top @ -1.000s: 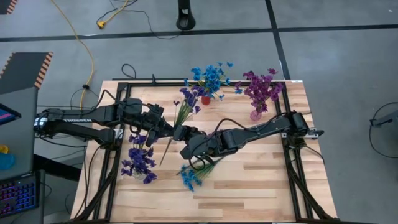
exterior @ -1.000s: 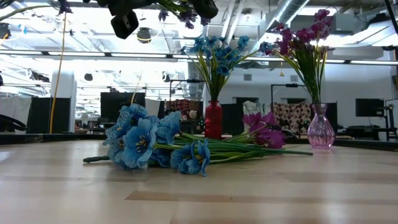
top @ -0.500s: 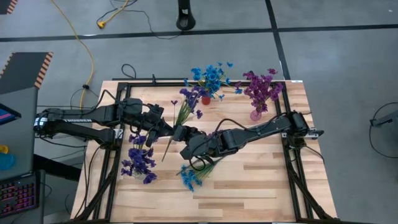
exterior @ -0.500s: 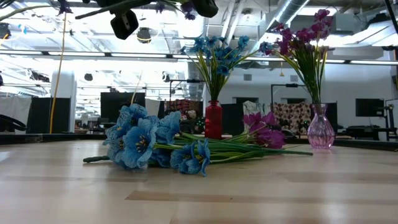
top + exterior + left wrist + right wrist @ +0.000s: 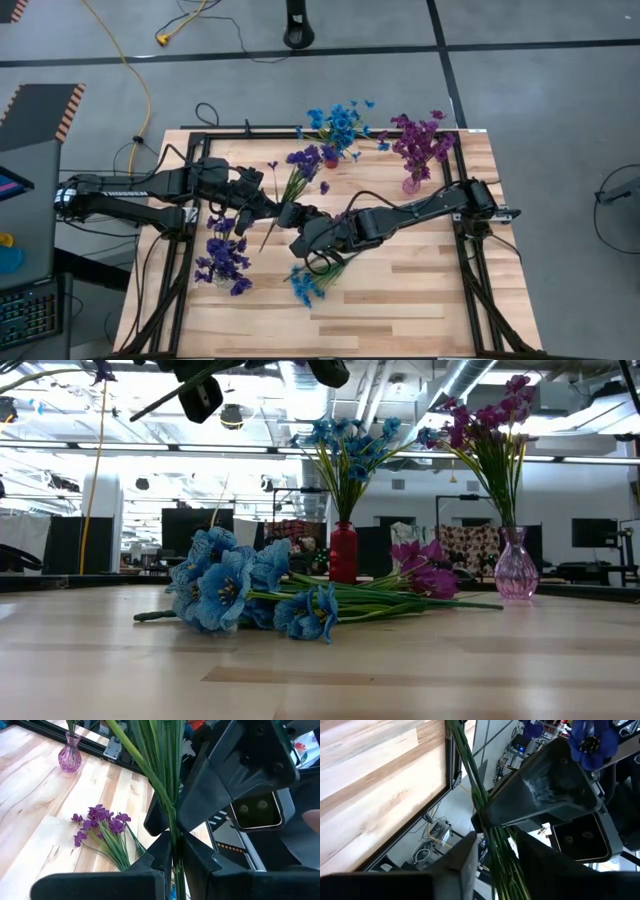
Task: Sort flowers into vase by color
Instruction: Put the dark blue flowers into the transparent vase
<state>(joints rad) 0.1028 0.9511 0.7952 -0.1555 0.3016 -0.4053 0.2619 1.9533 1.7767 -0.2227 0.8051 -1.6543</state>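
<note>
Left end effector (image 5: 172, 852) clamped on green stems of indigo-violet flower bunch (image 5: 302, 162), held above bench (image 5: 420, 290) centre. Right end effector (image 5: 492, 851) just beside, fingers parted, stems running between them. Blue flowers (image 5: 306, 284) and magenta flowers (image 5: 102, 822) lie on bench. Red vase (image 5: 343, 552) holds blue blossoms, pink glass vase (image 5: 411, 184) magenta ones.

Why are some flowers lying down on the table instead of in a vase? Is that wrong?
Nothing looks broken. A blue bunch and a purple bunch lie flat on the table, not yet sorted. The red vase and pink vase stand upright with flowers. The left gripper holds a violet stem in the air.
</note>
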